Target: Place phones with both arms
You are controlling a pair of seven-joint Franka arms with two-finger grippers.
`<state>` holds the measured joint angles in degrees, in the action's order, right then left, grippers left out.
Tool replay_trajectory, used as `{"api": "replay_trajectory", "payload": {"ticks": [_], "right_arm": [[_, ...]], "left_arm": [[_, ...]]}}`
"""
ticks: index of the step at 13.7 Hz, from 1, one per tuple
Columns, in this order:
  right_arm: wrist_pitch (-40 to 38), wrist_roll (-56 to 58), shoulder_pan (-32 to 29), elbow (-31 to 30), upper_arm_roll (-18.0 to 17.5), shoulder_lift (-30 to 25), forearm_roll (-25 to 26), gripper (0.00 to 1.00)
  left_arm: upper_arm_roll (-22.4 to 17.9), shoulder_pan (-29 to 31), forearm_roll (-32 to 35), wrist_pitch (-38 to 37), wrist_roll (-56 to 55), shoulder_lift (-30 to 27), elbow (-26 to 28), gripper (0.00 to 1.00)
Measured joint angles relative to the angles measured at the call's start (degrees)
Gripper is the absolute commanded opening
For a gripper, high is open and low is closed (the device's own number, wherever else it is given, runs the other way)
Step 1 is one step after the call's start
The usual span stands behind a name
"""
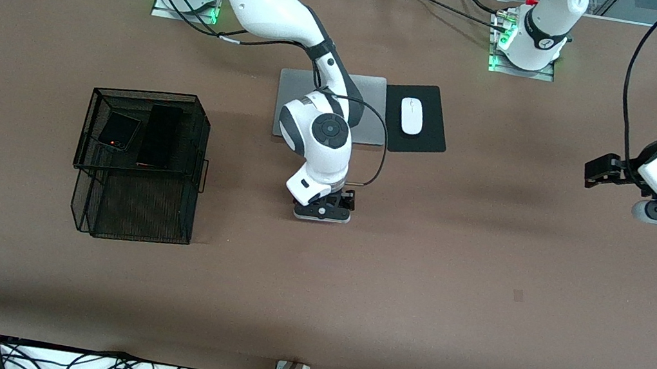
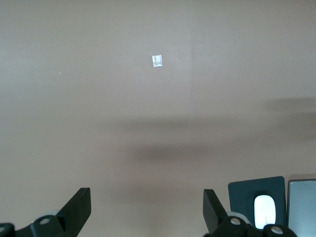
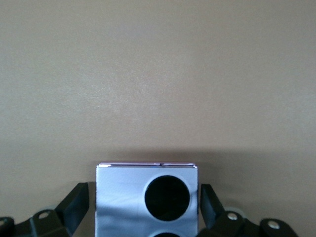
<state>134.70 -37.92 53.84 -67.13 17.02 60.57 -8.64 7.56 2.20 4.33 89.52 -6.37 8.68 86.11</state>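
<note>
Straddling lilac phone (image 3: 146,197), right tool (image 3: 144,205) open, mesh basket (image 1: 139,164), mouse (image 1: 411,115) apart

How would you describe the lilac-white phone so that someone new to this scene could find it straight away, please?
Start at the grey laptop in the middle of the table; the right arm bends down over it, nearer the front camera. Between the open fingers of the right gripper lies the lilac-white phone. Unlike the two black phones in the wire basket, it is pale, squarish, with round black lenses.
</note>
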Motion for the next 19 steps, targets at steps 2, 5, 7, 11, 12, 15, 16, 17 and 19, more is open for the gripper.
{"api": "replay_trajectory", "payload": {"ticks": [2, 5, 7, 11, 12, 15, 16, 17, 19], "right_arm": [[0.0, 0.0, 0.0, -0.43, 0.0, 0.03, 0.52, 1.0], [0.02, 0.0, 0.0, -0.52, 0.0, 0.05, 0.57, 0.68], [0.05, 0.0, 0.08, -0.33, 0.03, -0.07, 0.58, 0.27], [-0.03, 0.0, 0.08, -0.27, 0.24, -0.18, 0.58, 0.15], [-0.33, 0.0, 0.04, -0.09, 0.69, -0.41, 0.58, 0.15], [-9.08, 0.63, -1.79, 1.4, 3.73, -5.22, 0.57, 0.14], [-13.95, 2.62, -3.99, 1.8, 4.31, -8.8, 0.57, 0.14], [-18.54, 5.67, -6.66, 1.88, 4.55, -12.61, 0.59, 0.14], [-26.6, 12.93, -11.66, 1.72, 6.05, -19.16, 0.64, 0.14]], "left_arm": [[-0.07, 0.45, 0.19, 0.22, 0.0, -0.13, 0.0, 1.0], [-0.08, 0.73, 0.63, 0.43, 0.0, -0.15, -0.17, 1.0], [-0.13, 0.96, 0.68, 0.46, 0.0, -0.16, -0.2, 1.0], [-0.16, 1.8, 0.71, 0.48, 0.15, -0.32, -0.27, 1.0], [-0.16, 1.92, 0.71, 0.5, 0.95, -0.39, -0.27, 1.0], [-0.29, 1.92, 0.71, 0.49, 5.91, -0.7, -0.27, 1.0], [-0.52, 1.81, 0.7, 0.5, 6.89, -0.77, -0.27, 1.0], [-0.67, 1.54, 0.69, 0.49, 7.45, -0.82, -0.27, 1.0], [-0.67, 0.4, 0.44, 0.47, 7.56, -0.99, -0.26, 1.0]]}}
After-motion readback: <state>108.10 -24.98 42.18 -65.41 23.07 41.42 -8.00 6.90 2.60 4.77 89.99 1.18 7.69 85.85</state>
